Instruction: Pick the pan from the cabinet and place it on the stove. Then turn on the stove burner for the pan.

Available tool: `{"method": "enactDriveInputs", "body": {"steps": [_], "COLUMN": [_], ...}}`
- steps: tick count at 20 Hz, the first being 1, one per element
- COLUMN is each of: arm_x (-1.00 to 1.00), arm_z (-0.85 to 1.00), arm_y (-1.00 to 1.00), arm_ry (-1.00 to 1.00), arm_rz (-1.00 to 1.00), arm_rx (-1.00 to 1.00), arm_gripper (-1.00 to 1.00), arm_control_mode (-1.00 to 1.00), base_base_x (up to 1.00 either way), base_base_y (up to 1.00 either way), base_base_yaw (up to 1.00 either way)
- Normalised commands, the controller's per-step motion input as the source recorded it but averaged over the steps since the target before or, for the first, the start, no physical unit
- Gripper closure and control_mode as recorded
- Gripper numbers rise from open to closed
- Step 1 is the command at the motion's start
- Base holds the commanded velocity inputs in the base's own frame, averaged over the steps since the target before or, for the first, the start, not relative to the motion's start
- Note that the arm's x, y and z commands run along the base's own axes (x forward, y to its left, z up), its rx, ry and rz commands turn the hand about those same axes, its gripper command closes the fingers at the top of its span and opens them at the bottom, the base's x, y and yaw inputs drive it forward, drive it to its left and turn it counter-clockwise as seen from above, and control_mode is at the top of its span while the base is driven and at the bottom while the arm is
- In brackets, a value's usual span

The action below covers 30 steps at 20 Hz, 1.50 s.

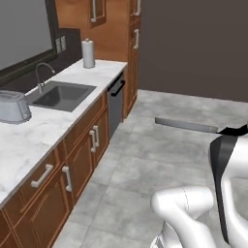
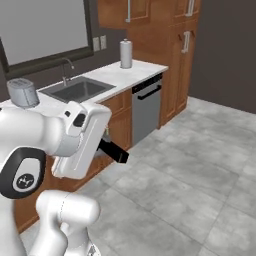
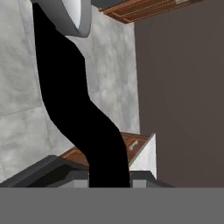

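My gripper (image 3: pixel 107 178) is shut on the black handle (image 3: pixel 81 109) of the pan. In the hand view the handle runs up from between the fingertips to the pan's shiny silver bowl (image 3: pixel 70 17) at the top left. From the left base view the pan (image 1: pixel 186 125) shows edge-on as a flat grey strip held above the floor, left of my arm. The right base view gives a black piece of the handle (image 2: pixel 113 150) poking out from behind the hand. The reddish-brown wall cabinet (image 1: pixel 97 12) (image 2: pixel 131 10) hangs with doors shut at the back, above the counter. The stove is out of view.
A marble counter (image 1: pixel 34 135) runs along the left with a sink (image 1: pixel 60 95), a toaster (image 1: pixel 13 106) and a paper towel roll (image 1: pixel 88 53). A dishwasher (image 2: pixel 146 111) and a tall wooden cabinet (image 2: pixel 181 60) stand beyond. The grey tiled floor (image 1: pixel 145 160) is open to the right.
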Motion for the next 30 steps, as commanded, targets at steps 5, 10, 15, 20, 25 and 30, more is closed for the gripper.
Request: {"method": "enactDriveInputs", "body": {"steps": [5,10,15,20,25,30], "arm_x": [0.00,0.00,0.00,0.00,0.00,0.00], "arm_z": [0.00,0.00,0.00,0.00,0.00,0.00], "arm_y": [0.00,0.00,0.00,0.00,0.00,0.00], "arm_ry": [0.00,0.00,0.00,0.00,0.00,0.00], "arm_rz": [0.00,0.00,0.00,0.00,0.00,0.00], "arm_rx": [0.00,0.00,0.00,0.00,0.00,0.00], "arm_gripper": [1.00,1.00,1.00,1.00,1.00,1.00], "arm_control_mode": [1.00,1.00,1.00,1.00,1.00,1.00], "base_base_x": [0.05,0.05,0.08,0.16,0.24,0.27], "base_base_y": [0.42,0.32,0.30,0.25,0.14,0.11], "base_base_yaw": [-0.40,-0.40,-0.39,-0.38,-0.36,-0.36]}}
